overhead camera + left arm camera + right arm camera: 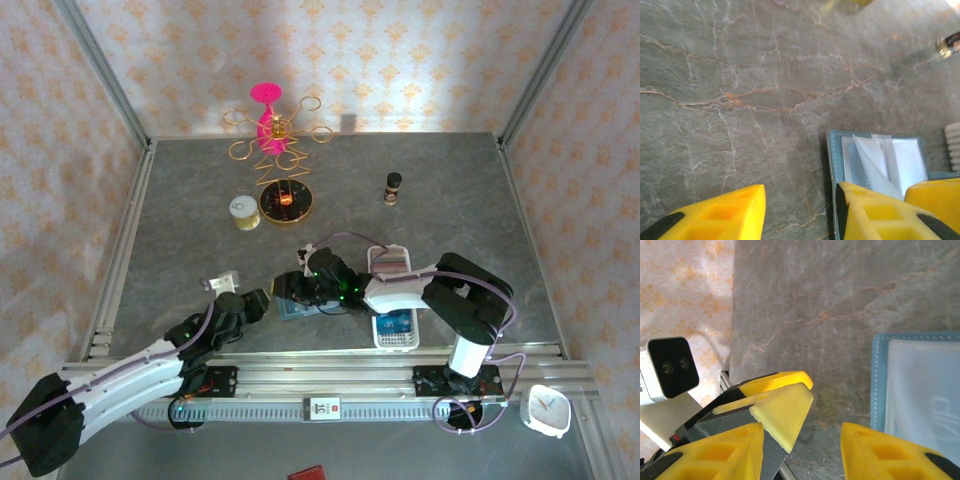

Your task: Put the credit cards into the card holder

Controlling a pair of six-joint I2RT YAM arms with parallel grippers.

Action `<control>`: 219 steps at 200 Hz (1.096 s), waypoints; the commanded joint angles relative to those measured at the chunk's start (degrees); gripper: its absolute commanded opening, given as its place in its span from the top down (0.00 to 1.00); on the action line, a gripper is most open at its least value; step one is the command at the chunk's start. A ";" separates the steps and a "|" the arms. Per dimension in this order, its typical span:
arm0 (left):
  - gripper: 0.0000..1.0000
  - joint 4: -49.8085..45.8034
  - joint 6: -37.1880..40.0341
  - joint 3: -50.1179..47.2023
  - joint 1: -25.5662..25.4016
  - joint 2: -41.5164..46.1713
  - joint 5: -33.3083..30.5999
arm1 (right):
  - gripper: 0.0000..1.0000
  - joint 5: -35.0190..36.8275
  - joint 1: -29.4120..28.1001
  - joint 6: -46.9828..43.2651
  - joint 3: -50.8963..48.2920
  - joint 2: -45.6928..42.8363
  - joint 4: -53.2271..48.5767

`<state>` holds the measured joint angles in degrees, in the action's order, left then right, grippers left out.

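Now, on the left, the left gripper (800, 212) sits low over the grey table (200, 200), its yellow fingers spread wide with nothing between them. Just to its right the card holder (890, 160) lies open and flat, pale sleeves facing up. The right gripper (800, 455) hovers at the holder's edge, fingers likewise apart and empty. Farther right, a bright blue credit card (397, 323) lies in the white slotted tray (396, 345), apart from the holder.

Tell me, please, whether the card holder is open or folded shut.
Open: the card holder lies spread, its pale inner sleeves exposed.
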<state>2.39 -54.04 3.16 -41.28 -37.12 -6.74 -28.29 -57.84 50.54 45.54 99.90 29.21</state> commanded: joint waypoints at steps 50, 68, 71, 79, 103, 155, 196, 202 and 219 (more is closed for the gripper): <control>0.46 -8.78 1.21 3.51 -0.01 6.77 -3.19 | 0.45 5.26 4.48 -19.15 3.25 -21.39 -14.76; 0.45 -6.73 1.87 3.87 0.01 5.90 -1.13 | 0.45 8.26 5.37 -30.49 6.21 -27.61 -25.19; 0.44 -6.25 2.04 3.95 -0.03 5.69 -0.64 | 0.44 9.07 5.44 -32.92 6.83 -28.50 -27.07; 0.42 -4.58 2.76 3.96 0.00 4.91 0.89 | 0.41 10.93 5.46 -40.09 8.03 -31.09 -31.81; 0.39 -1.08 4.53 4.90 -0.03 1.51 4.11 | 0.38 12.07 5.38 -64.91 7.12 -39.74 -43.43; 0.38 3.33 5.90 5.20 -0.03 -2.47 6.61 | 0.00 19.33 5.35 -103.74 -3.21 -58.68 -64.31; 0.37 3.93 5.96 5.32 0.01 -4.11 7.04 | 0.00 29.78 5.81 -111.90 -6.25 -56.74 -76.95; 0.37 3.93 6.02 5.37 -0.03 -4.18 7.11 | 0.00 31.19 5.92 -112.64 -7.28 -56.75 -77.02; 0.37 3.94 5.99 5.37 -0.03 -4.31 7.09 | 0.00 32.78 5.90 -113.08 -10.37 -57.47 -75.01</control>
<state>4.62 -49.39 7.05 -41.28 -41.21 -0.23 -2.52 -52.23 -56.62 38.68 43.53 -41.36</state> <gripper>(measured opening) 0.628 0.999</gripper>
